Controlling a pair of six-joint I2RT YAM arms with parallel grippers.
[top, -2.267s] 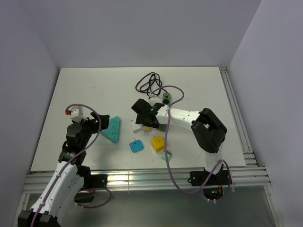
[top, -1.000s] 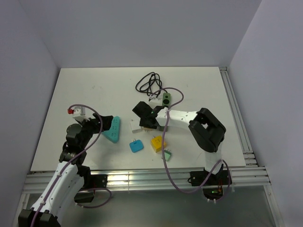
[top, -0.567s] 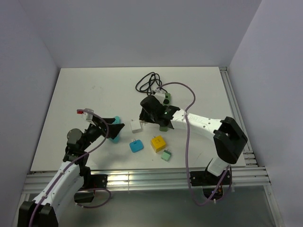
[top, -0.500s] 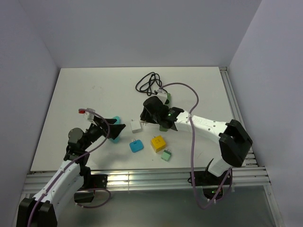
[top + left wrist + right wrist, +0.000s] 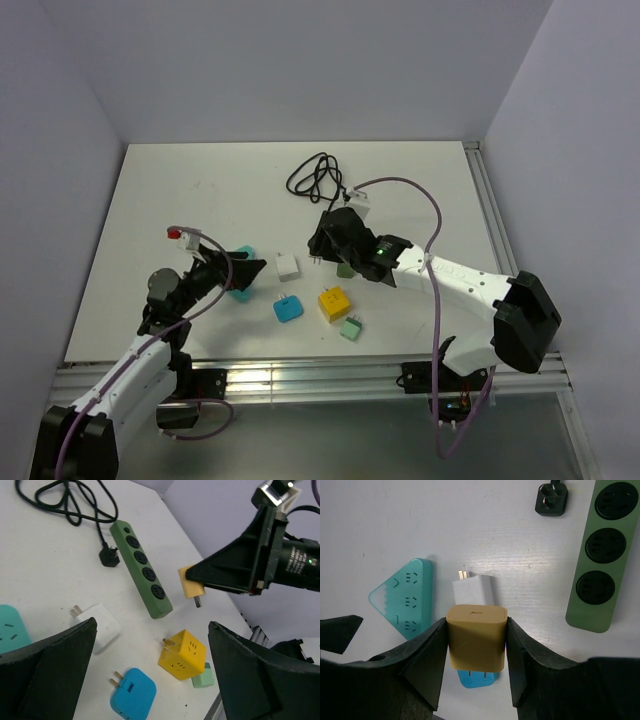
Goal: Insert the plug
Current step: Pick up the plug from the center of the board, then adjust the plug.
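Note:
My right gripper (image 5: pixel 476 640) is shut on a tan plug (image 5: pixel 476 635) and holds it above the table, prongs down. From the left wrist view the tan plug (image 5: pixel 191 586) hangs beside the near end of the green power strip (image 5: pixel 142 570). That strip (image 5: pixel 600 555) lies to the right of the plug, with empty sockets. In the top view the right gripper (image 5: pixel 322 245) covers most of the strip (image 5: pixel 345 268). My left gripper (image 5: pixel 152 625) is open and empty, raised over the loose adapters, and also shows in the top view (image 5: pixel 250 268).
A teal triangular power strip (image 5: pixel 405 605), a white plug (image 5: pixel 474 591), a blue plug (image 5: pixel 132 700), a yellow cube adapter (image 5: pixel 182 655) and a light green plug (image 5: pixel 204 675) lie on the table. A black cable (image 5: pixel 315 175) with its plug (image 5: pixel 109 557) lies behind the strip.
My right gripper has lifted the tan plug and moved right and back towards the green strip as its arm stretched out. My left gripper has risen and swung right over the teal strip.

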